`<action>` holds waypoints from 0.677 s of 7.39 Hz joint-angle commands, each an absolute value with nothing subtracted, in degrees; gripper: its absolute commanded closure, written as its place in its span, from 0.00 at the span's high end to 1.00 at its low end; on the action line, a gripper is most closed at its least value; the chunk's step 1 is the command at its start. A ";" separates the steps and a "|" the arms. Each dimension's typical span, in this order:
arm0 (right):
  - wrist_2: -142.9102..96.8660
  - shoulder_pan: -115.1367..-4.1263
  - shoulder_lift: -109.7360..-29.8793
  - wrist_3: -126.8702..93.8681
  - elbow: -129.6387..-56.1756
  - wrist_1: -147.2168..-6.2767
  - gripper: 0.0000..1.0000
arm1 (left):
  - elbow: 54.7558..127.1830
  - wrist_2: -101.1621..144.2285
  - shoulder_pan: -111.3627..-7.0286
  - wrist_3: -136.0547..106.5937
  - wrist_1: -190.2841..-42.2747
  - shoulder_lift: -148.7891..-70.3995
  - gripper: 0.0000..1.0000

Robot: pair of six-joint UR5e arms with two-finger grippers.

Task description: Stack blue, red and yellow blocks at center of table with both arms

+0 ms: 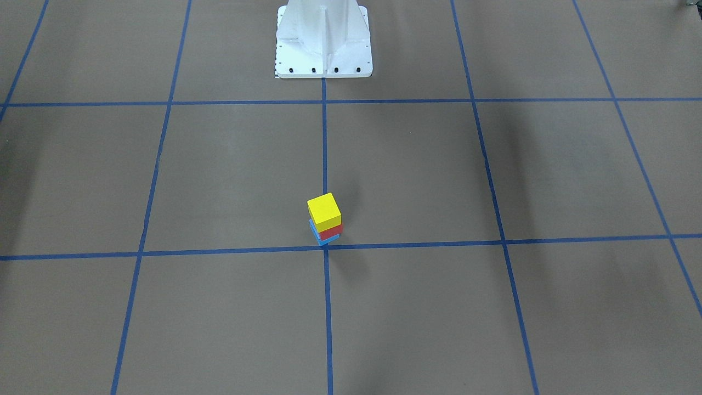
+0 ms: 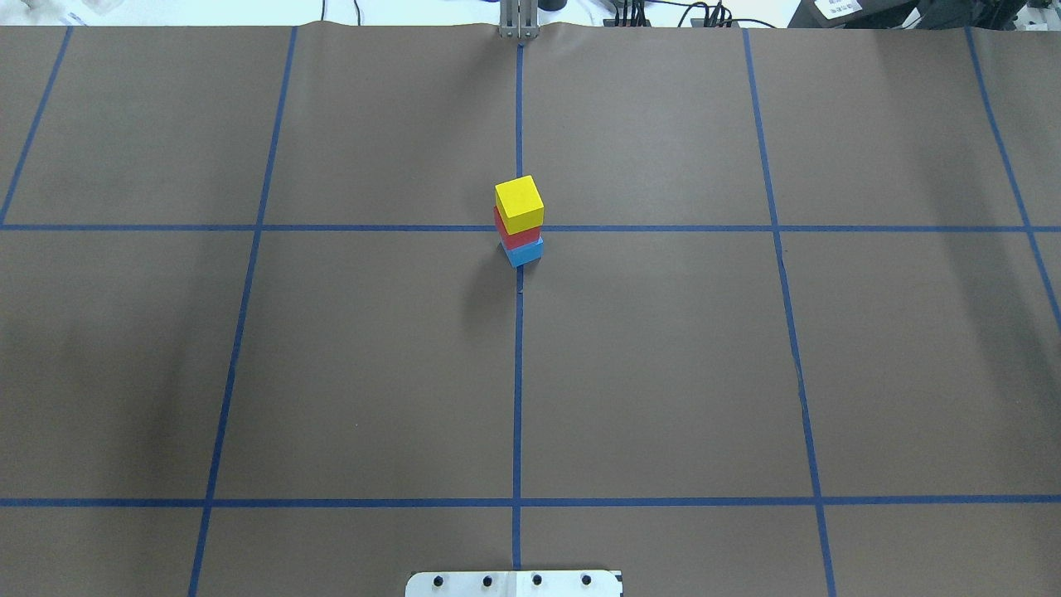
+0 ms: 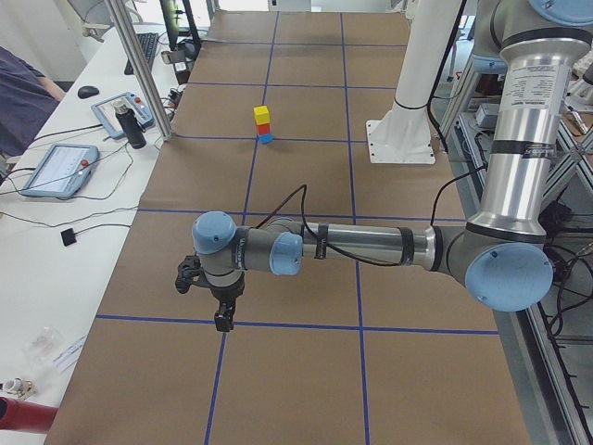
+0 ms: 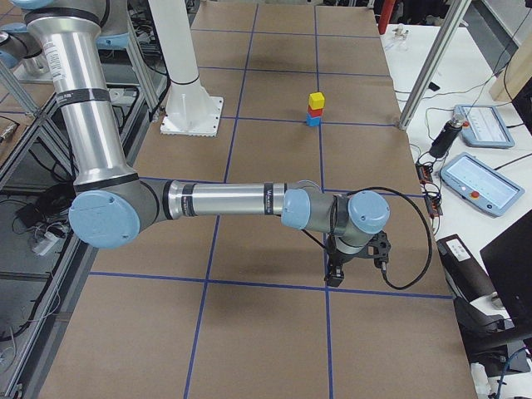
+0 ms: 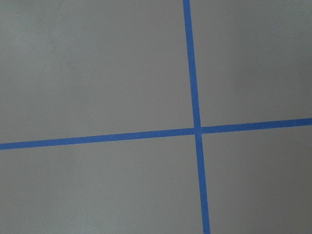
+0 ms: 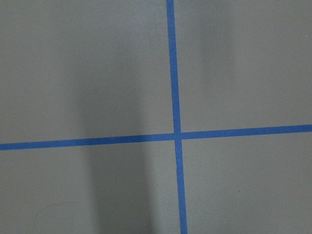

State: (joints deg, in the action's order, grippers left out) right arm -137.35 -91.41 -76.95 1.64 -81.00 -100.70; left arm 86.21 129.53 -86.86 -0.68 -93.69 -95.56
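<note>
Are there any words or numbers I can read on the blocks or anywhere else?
None can be read.
Yellow block, red block and blue block: plain, no writing.
White label past the table: too blurred.
Handheld screen beside the table: too small to read.

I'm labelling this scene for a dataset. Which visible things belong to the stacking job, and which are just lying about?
Job: small yellow matte cube; red matte cube under it; light-blue matte cube at the bottom; brown tape-gridded table; grey left arm; grey right arm.

Lying about: white metal pedestal; grey touchscreen pendant; black computer mouse; white side bench.
</note>
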 commanded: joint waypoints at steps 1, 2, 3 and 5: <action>-137.29 -91.49 -76.82 1.76 -81.04 -100.72 0.99 | 86.31 129.99 -86.84 -0.79 -93.69 -95.62 1.00; -137.29 -91.49 -76.82 1.76 -81.04 -100.64 0.99 | 86.40 130.16 -86.84 -0.70 -93.69 -95.62 1.00; -137.46 -91.49 -77.25 1.76 -81.04 -100.46 0.99 | 86.40 130.25 -86.84 -0.70 -93.69 -95.62 1.00; -137.37 -91.49 -77.26 1.76 -81.04 -100.46 0.99 | 86.40 130.25 -86.84 -0.70 -93.69 -95.62 1.00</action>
